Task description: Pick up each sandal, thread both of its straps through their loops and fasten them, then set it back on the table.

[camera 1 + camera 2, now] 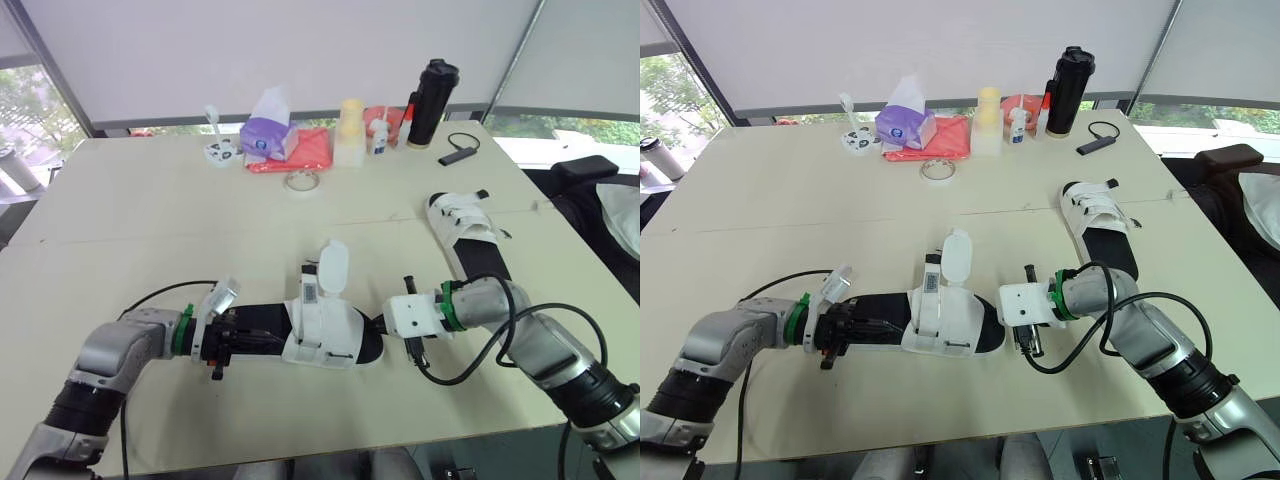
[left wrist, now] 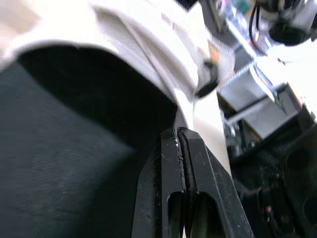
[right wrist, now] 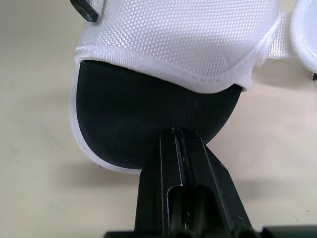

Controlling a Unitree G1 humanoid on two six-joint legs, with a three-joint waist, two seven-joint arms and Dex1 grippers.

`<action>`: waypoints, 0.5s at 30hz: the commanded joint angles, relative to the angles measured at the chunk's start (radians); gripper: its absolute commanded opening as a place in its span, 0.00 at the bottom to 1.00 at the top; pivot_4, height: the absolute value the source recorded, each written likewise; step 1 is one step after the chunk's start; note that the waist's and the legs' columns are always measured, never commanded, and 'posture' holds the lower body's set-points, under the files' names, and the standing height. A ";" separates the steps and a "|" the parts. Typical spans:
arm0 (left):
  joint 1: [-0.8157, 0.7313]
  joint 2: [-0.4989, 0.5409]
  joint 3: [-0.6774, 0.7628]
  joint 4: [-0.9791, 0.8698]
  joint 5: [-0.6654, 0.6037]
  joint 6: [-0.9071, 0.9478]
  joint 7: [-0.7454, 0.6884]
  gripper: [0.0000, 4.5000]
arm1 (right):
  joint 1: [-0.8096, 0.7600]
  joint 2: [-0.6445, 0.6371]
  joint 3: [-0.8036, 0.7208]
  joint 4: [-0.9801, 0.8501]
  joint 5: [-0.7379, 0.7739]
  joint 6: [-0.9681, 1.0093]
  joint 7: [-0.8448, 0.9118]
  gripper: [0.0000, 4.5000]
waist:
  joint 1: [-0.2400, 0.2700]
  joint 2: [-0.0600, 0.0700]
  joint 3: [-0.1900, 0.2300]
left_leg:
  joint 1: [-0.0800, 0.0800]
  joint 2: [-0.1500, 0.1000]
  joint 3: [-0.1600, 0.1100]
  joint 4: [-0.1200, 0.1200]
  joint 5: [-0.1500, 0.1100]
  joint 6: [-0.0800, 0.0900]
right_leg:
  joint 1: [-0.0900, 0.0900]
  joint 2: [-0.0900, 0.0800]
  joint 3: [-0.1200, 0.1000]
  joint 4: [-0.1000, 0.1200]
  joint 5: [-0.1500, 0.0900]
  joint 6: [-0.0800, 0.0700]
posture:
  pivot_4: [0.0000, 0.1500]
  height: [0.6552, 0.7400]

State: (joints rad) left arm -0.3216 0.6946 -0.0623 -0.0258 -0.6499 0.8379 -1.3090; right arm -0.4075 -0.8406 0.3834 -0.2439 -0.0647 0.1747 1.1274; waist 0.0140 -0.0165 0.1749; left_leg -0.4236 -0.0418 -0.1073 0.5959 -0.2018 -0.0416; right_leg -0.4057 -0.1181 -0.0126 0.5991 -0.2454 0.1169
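Note:
A white-strapped sandal with a black sole (image 1: 325,330) lies near the table's front edge, its strap flaps (image 1: 333,268) standing up unfastened. My left gripper (image 1: 272,340) is shut, its fingertips (image 2: 176,136) reaching over the black insole from the heel end to the edge of the white strap. At the opposite end my right gripper (image 1: 382,325) is also shut, its fingertips (image 3: 173,136) on the rim of the toe. Neither pair of fingers shows anything between them. A second sandal (image 1: 465,235) lies flat further back on the right, with both of its straps lying across it.
Along the far edge stand a purple tissue pack (image 1: 268,135), a red cloth (image 1: 310,150), a cream bottle (image 1: 350,133) and a black flask (image 1: 430,103). A tape ring (image 1: 301,181) lies in front of them. A black cable (image 1: 458,148) lies back right.

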 commanded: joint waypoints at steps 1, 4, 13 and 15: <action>-0.051 0.015 0.083 -0.018 -0.072 0.042 0.013 0.00 | 0.049 -0.046 -0.013 -0.064 0.016 0.088 0.049 0.00 | 0.000 0.000 0.000 | -0.001 0.000 0.000 0.000 0.000 0.000 | 0.000 0.000 0.000 0.000 0.000 0.000 | 1.00 1.00; -0.074 0.029 0.109 -0.032 -0.092 0.057 0.016 0.00 | 0.080 -0.063 -0.043 -0.154 0.075 0.157 0.074 0.00 | -0.001 0.001 0.001 | -0.003 -0.002 -0.001 0.000 0.000 0.000 | -0.001 -0.001 0.000 0.000 -0.001 0.003 | 1.00 1.00; -0.145 0.018 0.055 0.059 -0.012 -0.029 0.010 0.00 | 0.097 -0.017 -0.014 -0.187 0.074 0.226 0.042 0.00 | -0.003 0.001 0.002 | -0.003 -0.003 0.003 0.000 -0.002 -0.002 | -0.002 0.002 -0.001 0.000 -0.001 0.007 | 1.00 1.00; -0.167 0.003 0.050 0.082 -0.007 -0.033 0.015 0.00 | 0.092 -0.004 0.002 -0.166 0.038 0.204 0.018 0.00 | -0.004 0.001 0.002 | -0.002 -0.003 0.003 0.000 -0.002 -0.002 | -0.001 0.002 -0.001 0.001 -0.002 0.005 | 1.00 1.00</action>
State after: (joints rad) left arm -0.4698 0.7030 -0.0154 0.0547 -0.6602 0.8203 -1.2939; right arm -0.3254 -0.8576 0.3398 -0.4169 -0.0003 0.3898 1.1553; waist 0.0097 -0.0153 0.1774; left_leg -0.4257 -0.0449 -0.1041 0.5965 -0.2035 -0.0435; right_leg -0.4069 -0.1162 -0.0133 0.6010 -0.2469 0.1222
